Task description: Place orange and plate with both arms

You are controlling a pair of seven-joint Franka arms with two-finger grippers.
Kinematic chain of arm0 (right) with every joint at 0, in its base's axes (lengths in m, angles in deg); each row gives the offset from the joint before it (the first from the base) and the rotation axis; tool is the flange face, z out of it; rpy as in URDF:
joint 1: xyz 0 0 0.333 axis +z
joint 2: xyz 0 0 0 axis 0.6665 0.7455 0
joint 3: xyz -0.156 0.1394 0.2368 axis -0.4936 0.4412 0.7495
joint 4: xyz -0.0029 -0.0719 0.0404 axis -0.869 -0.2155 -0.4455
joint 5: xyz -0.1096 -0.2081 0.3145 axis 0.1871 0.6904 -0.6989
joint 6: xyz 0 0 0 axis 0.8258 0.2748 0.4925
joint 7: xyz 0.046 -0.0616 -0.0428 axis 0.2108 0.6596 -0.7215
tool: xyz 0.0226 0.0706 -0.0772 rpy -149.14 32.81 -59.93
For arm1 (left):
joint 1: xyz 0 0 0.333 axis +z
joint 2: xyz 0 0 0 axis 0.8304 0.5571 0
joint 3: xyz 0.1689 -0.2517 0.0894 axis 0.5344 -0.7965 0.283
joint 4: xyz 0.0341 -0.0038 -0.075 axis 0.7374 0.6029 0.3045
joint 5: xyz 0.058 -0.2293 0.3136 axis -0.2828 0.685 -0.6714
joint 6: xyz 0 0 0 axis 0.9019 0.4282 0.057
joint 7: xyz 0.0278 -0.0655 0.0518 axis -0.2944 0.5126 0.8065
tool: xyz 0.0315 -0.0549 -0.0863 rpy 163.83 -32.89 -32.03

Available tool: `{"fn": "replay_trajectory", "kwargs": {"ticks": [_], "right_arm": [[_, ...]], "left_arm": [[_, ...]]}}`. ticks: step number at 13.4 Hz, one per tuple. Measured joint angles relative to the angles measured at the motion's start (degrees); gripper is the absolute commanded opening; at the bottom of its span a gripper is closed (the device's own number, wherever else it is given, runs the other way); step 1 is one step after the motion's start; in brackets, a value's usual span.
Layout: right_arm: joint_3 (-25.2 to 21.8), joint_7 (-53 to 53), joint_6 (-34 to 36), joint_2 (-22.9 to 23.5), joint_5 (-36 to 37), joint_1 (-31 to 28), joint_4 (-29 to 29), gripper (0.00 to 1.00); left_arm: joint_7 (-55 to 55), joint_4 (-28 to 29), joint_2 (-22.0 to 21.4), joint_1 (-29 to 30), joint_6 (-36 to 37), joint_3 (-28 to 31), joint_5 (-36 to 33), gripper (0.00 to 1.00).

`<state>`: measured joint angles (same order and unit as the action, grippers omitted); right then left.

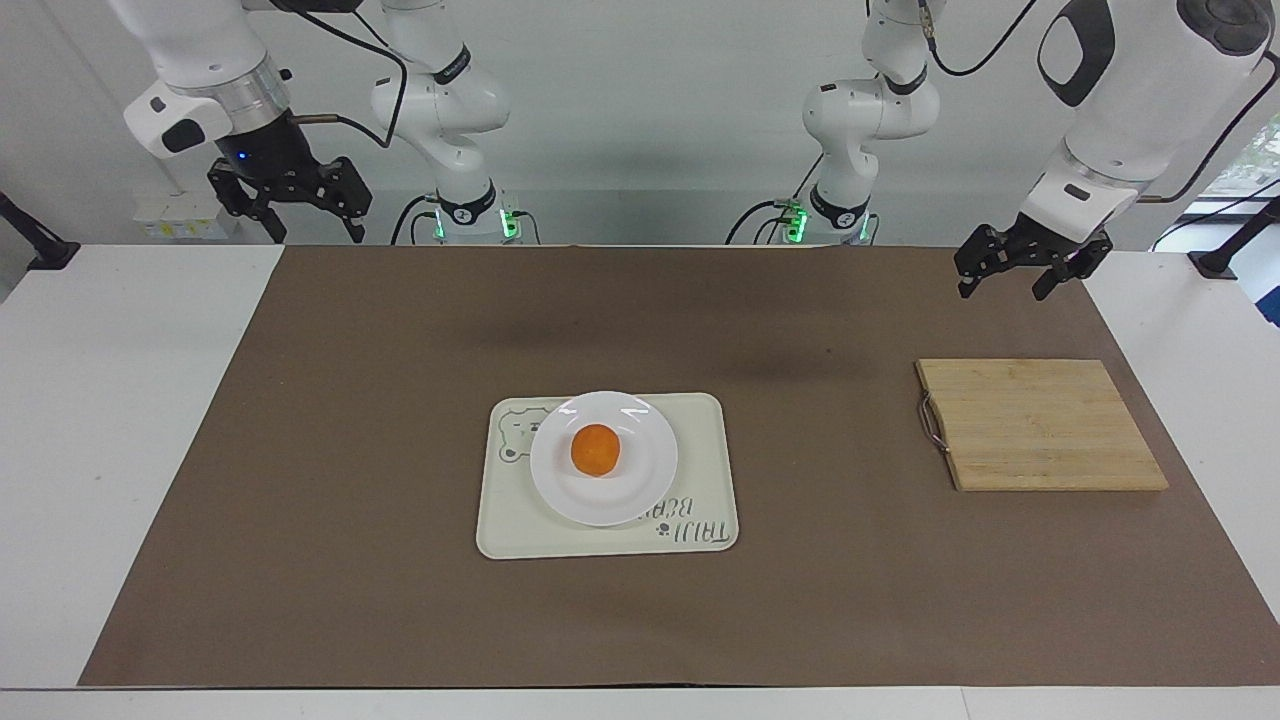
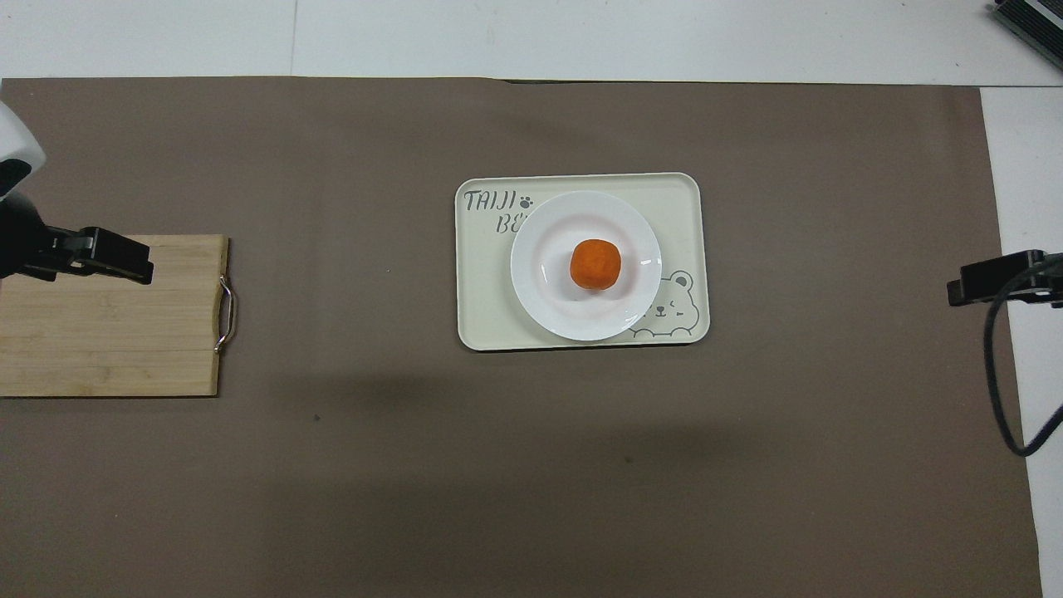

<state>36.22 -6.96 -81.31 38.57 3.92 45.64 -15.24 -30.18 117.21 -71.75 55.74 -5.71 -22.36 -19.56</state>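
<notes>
Orange (image 1: 595,450) at centre of plate (image 1: 648,483), untouched. Plate on cream tray (image 1: 710,470), mid-mat. Brown mat (image 1: 350,450) under everything. Wooden cutting board (image 1: 1040,425) well apart, toward left arm's end, bare. Nothing between tray and board. Left gripper (image 1: 1020,275) raised over the board, fingers spread, empty. Right gripper (image 1: 287,215) raised at right arm's end of table, fingers spread, empty.

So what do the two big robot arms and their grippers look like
Both arms are bulky, white and jointed, with black cables looping from them. The right gripper is a black claw under a silver wrist ring with a small blue light. The left gripper is a matching black claw; its arm carries a black oval panel.
</notes>
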Motion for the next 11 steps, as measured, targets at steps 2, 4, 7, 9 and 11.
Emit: {"fn": "replay_trajectory", "kwargs": {"ticks": [2,4,7,9,11], "right_arm": [[0.00,-0.01,0.00,-0.45,0.45,-0.02,0.00,1.00],[-0.02,-0.02,0.00,-0.45,1.28,-0.02,-0.04,1.00],[-0.05,-0.03,0.00,-0.45,1.52,-0.02,-0.05,1.00],[-0.05,-0.03,0.24,-0.45,1.52,-0.02,-0.06,1.00],[-0.05,-0.03,0.66,-0.45,1.52,-0.02,-0.06,1.00]], "left_arm": [[0.00,0.00,0.00,0.00,0.00,0.00,0.00,1.00],[0.00,0.00,0.00,0.00,0.00,0.00,0.00,1.00],[0.00,0.00,0.00,0.00,0.00,0.00,0.00,1.00],[0.00,0.00,0.00,0.00,0.00,0.00,0.00,1.00],[0.00,0.00,0.00,0.00,0.00,0.00,0.00,1.00]]}}
